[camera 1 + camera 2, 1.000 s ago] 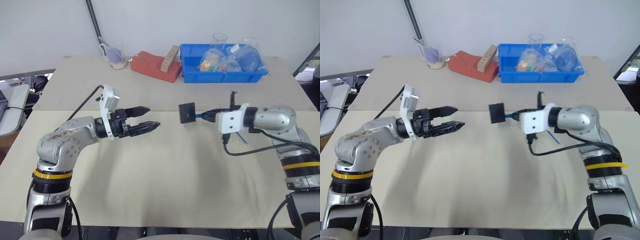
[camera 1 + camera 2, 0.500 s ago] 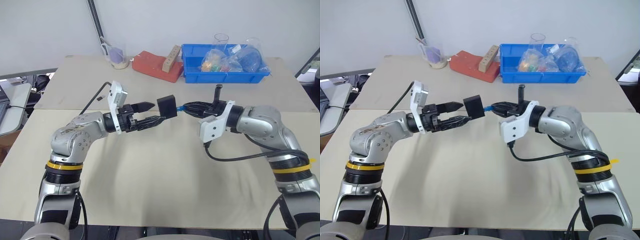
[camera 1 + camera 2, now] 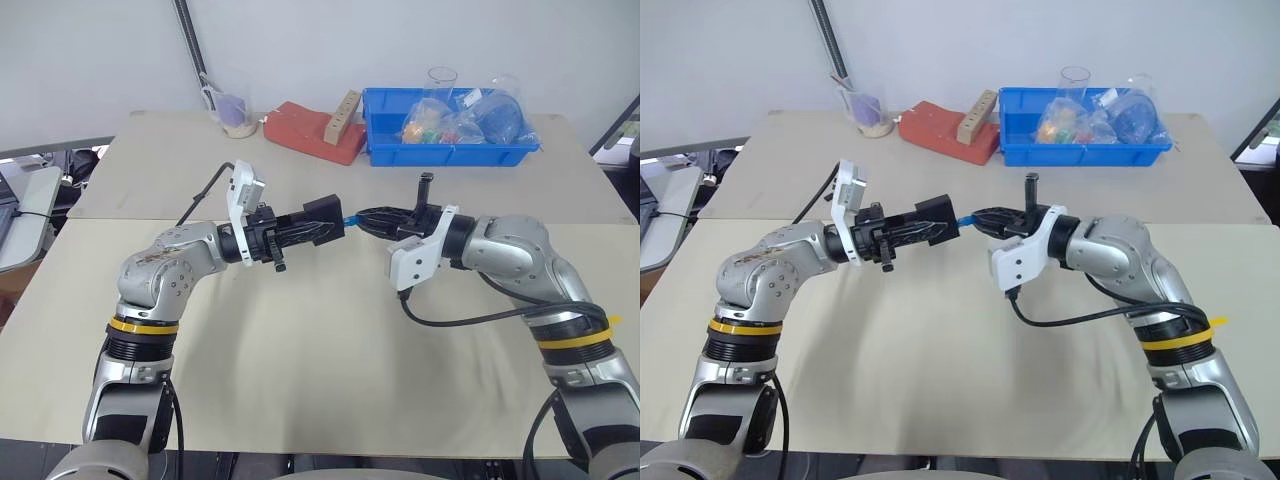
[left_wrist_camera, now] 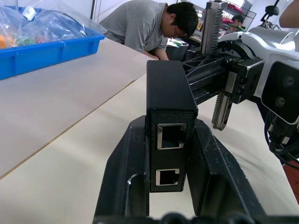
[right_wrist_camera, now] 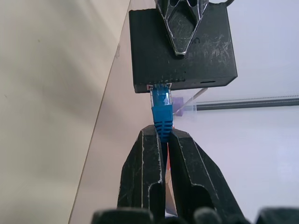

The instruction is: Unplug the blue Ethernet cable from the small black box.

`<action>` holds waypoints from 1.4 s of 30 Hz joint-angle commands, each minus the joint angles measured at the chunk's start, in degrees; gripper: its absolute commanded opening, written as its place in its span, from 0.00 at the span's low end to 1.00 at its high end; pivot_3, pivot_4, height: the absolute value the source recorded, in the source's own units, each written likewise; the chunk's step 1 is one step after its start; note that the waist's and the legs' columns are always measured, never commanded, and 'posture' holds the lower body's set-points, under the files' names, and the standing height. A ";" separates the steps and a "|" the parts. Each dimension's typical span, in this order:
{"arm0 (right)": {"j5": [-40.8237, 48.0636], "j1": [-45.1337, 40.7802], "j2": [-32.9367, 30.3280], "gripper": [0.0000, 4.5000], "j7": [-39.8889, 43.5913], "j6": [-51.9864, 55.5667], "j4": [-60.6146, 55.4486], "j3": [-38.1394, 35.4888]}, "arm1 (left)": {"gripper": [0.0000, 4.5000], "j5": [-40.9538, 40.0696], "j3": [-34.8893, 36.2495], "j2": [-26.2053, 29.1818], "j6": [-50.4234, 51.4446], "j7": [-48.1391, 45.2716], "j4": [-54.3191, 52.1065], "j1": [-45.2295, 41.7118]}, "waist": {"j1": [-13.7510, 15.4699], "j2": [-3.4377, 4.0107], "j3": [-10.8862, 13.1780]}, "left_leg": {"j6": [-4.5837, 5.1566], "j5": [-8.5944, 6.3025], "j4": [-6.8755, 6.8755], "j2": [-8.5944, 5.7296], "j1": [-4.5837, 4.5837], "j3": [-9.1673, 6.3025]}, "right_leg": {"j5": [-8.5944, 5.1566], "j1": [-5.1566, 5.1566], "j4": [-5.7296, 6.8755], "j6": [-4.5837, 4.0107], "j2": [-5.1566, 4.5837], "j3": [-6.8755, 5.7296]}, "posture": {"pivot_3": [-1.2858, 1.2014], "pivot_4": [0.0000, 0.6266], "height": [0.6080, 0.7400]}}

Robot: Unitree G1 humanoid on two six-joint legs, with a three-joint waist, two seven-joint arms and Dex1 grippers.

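Left gripper (image 3: 318,232) clamping small black box (image 3: 326,212), right gripper (image 3: 368,218) pinching blue Ethernet cable (image 5: 161,112)

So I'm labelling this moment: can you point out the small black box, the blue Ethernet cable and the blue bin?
small black box (image 5: 182,51), right wrist view, its broad face.
blue Ethernet cable (image 5: 161,112), right wrist view, its plug boot.
blue bin (image 3: 450,153), left eye view, its front wall.

Left fingers (image 3: 940,228) clamp small black box (image 3: 937,218); right fingers (image 3: 982,218) pinch blue Ethernet cable (image 3: 966,221), plugged in.
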 commanded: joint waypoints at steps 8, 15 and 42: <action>34.02 -3.73 -4.59 0.50 23.19 23.22 -8.56 -1.02 | 0.12 1.84 -1.81 3.32 -3.52 -8.90 -0.63 -2.87 | -0.01 0.00 0.01 | 0.01 0.00 0.00 0.01 0.00 -0.03 | 0.00 0.03 -0.01 0.00 0.02 -0.03 | 0.52 0.24 1.00; 61.19 -10.92 -8.76 0.99 26.37 67.49 -12.63 -6.18 | 0.12 3.14 -2.78 4.18 -8.36 -16.05 1.58 -4.73 | 0.07 0.00 0.02 | 0.05 -0.02 0.01 0.08 -0.02 -0.15 | 0.00 0.04 -0.01 -0.01 -0.02 -0.17 | 0.52 0.24 1.00; 59.71 -11.18 -4.55 0.59 23.89 78.05 -10.50 -4.59 | 0.12 4.18 -3.31 3.09 -10.26 -18.30 0.66 -6.27 | 0.04 0.00 0.02 | 0.10 -0.03 0.02 0.00 -0.40 -0.27 | 0.00 -0.29 -0.02 -0.01 0.03 -0.27 | 0.52 0.24 1.00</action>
